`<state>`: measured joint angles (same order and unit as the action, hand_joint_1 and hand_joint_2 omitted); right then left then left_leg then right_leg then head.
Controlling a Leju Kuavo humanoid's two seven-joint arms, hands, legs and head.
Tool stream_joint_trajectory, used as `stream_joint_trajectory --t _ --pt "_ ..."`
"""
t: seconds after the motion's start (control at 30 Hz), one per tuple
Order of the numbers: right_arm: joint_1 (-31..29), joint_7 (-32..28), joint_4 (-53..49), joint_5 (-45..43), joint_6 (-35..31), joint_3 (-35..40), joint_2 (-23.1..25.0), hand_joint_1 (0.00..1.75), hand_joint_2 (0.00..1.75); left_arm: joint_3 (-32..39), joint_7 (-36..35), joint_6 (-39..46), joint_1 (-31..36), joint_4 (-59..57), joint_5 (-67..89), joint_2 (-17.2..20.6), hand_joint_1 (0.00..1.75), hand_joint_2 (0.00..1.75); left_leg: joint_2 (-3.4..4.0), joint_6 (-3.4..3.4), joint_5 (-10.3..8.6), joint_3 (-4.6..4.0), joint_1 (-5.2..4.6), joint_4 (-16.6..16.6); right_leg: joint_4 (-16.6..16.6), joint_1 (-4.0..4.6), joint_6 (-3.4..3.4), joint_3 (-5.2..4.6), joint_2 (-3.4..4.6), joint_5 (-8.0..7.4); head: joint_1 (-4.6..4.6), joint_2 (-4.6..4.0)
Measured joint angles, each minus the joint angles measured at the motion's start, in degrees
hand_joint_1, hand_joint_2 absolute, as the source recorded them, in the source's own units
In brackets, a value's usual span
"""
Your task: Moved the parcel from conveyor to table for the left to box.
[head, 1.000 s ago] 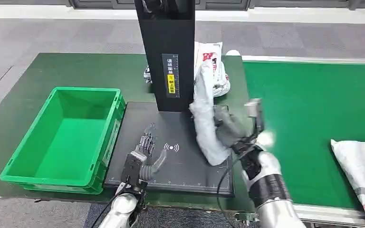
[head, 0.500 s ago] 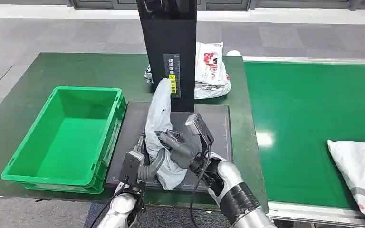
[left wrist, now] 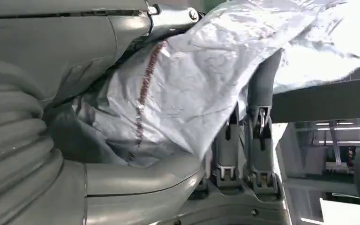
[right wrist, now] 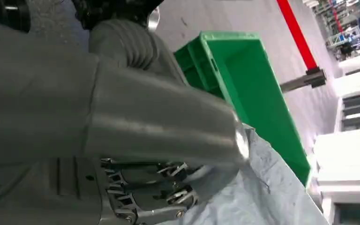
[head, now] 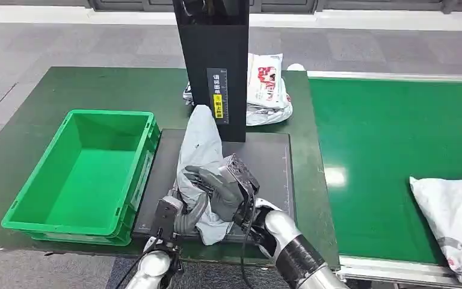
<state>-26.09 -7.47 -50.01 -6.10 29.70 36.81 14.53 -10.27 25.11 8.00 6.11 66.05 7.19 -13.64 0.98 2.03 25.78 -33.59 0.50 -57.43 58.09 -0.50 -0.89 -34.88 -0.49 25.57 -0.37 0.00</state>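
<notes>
The grey parcel [head: 200, 158] is being released by the right hand [head: 225, 191] onto the black pad [head: 274, 162]. It lies against the left hand [head: 180, 212], whose fingers [left wrist: 260, 89] are curled round it beside the green box [head: 81, 174].

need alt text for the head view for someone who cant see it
The robot's right hand is releasing a grey plastic parcel onto a black scanner pad, with the left hand just beneath it. An empty green crate sits to the left; a green conveyor carrying another parcel runs on the right.
</notes>
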Motion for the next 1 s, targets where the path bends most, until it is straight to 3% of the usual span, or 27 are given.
stream_joint_trajectory --t 0.13,0.17,0.2,0.4,0.57,0.8,0.9,1.0 --pt "0.0 0.0 0.0 0.0 0.0 0.1 -0.4 0.0 0.0 -0.2 0.0 0.0 0.0 0.0 0.0 0.2 0.0 1.75 0.0 0.0 0.0 0.0 0.0 0.0 0.0 0.0 0.0 0.0 0.0 0.0 -0.02 0.0" --pt "0.0 0.0 0.0 0.0 0.0 0.1 -0.5 0.0 0.0 -0.2 0.0 0.0 -0.1 0.0 0.0 0.3 1.62 1.75 0.0 0.0 0.0 0.0 0.0 0.0 0.0 0.0 0.0 0.0 -0.01 -0.01 -0.02 0.0" --pt "0.0 0.0 0.0 0.0 0.0 0.1 -0.5 0.0 0.0 -0.2 0.0 0.0 -0.1 0.0 0.0 0.3 1.75 1.75 0.0 0.0 0.0 0.0 0.0 0.0 0.0 0.0 0.0 0.0 -0.02 -0.01 -0.02 0.0" --pt "-0.4 -1.6 0.0 3.6 -4.3 0.1 -1.3 0.0 0.0 -0.3 0.0 1.0 -0.3 0.4 1.3 0.7 1.75 1.75 0.0 0.0 0.0 0.01 0.0 0.0 0.0 0.0 0.0 0.0 -0.03 0.0 -0.02 0.0" --pt "1.0 -0.3 -3.2 14.5 -15.8 -0.6 -4.1 0.0 0.0 -0.1 -1.1 1.7 -2.1 2.5 3.4 1.2 1.75 1.75 -0.05 -0.01 0.0 0.02 -0.01 0.0 0.0 -0.01 0.01 0.01 -0.03 0.0 -0.02 0.0" --pt "14.0 5.1 -24.0 33.2 -30.1 -8.3 -8.0 0.0 0.0 1.4 -3.1 1.9 -5.8 6.3 7.5 1.6 1.75 1.75 -0.09 -0.1 0.16 -0.01 -0.04 0.0 -0.1 -0.05 0.16 0.01 -0.14 0.12 0.0 0.0" --pt "19.8 5.3 -34.0 36.2 -34.8 -12.9 -8.4 0.0 0.0 2.3 -3.6 2.4 -6.9 7.5 8.5 1.6 1.75 1.75 -0.11 -0.13 0.21 -0.01 -0.04 0.0 -0.1 -0.06 0.17 0.01 -0.18 0.2 0.0 0.0" --pt "25.5 1.9 -45.0 35.9 -41.5 -18.3 -8.1 0.0 0.0 3.2 -4.1 2.6 -7.7 8.5 9.8 1.6 1.75 1.75 -0.12 -0.19 0.29 -0.02 -0.05 0.0 -0.1 -0.06 0.22 0.02 -0.23 0.25 -0.02 0.0"
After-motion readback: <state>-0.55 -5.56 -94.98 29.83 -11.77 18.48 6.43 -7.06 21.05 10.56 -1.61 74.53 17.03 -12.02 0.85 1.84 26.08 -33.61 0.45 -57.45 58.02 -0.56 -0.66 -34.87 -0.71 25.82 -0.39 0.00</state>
